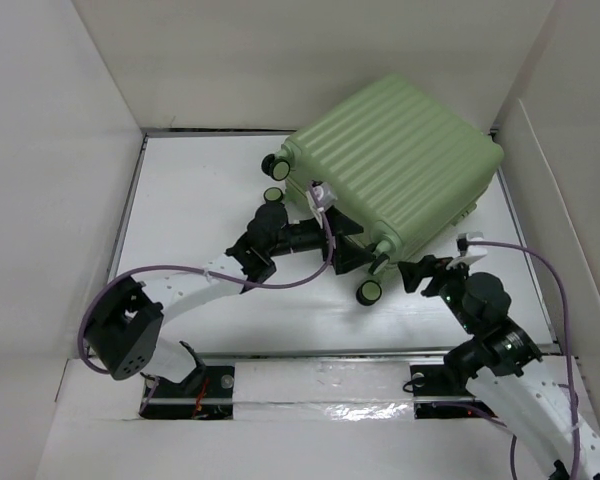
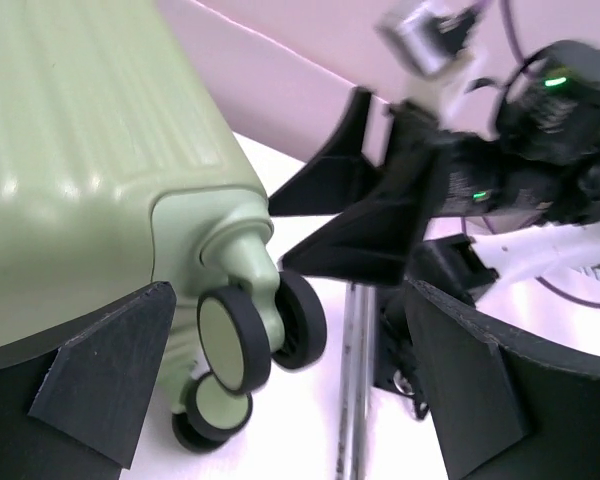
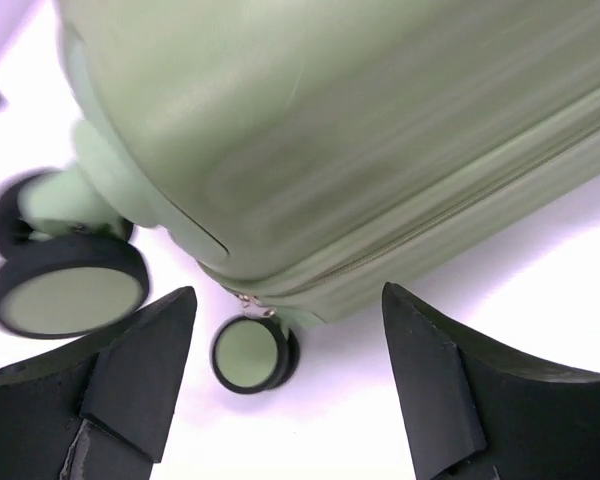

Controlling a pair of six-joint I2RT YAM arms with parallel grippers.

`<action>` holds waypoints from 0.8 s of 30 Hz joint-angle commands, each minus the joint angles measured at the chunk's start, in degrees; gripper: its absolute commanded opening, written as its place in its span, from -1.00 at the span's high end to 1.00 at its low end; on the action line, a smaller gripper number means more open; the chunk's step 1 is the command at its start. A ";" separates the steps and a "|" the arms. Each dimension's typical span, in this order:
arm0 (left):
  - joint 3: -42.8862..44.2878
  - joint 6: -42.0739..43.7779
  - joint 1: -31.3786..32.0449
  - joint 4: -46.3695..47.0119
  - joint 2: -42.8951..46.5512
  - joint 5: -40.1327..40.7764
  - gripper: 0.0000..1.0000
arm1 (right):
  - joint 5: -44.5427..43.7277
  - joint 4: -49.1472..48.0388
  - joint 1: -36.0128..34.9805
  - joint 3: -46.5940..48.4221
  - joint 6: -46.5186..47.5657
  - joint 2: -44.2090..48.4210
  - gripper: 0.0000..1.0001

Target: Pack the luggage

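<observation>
Closed luggage [image 1: 395, 170] lying flat on the desk [image 1: 200, 200], far right, wheels [image 1: 368, 291] toward the arms; left hand [image 1: 352, 245] and right hand [image 1: 427, 272], both spread wide and empty, sit just beside the wheeled end, probably positioned to reposition or open it.

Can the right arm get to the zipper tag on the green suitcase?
Probably yes. The right gripper is open, and the zipper tag on the luggage hangs just ahead of its fingers with nothing between, though a wheel sits close.
</observation>
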State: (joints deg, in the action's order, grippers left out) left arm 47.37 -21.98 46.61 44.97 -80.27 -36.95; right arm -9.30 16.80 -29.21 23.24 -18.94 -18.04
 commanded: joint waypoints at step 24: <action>15.55 13.89 8.32 -19.92 -11.75 16.73 -0.87 | 17.97 -24.08 51.09 46.88 -8.39 -64.17 -1.00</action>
State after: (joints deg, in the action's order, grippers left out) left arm 58.72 -9.26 54.70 21.04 -91.11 -21.98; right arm -3.46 -1.32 20.14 64.20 -24.45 -76.01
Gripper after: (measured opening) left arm 0.952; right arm 0.999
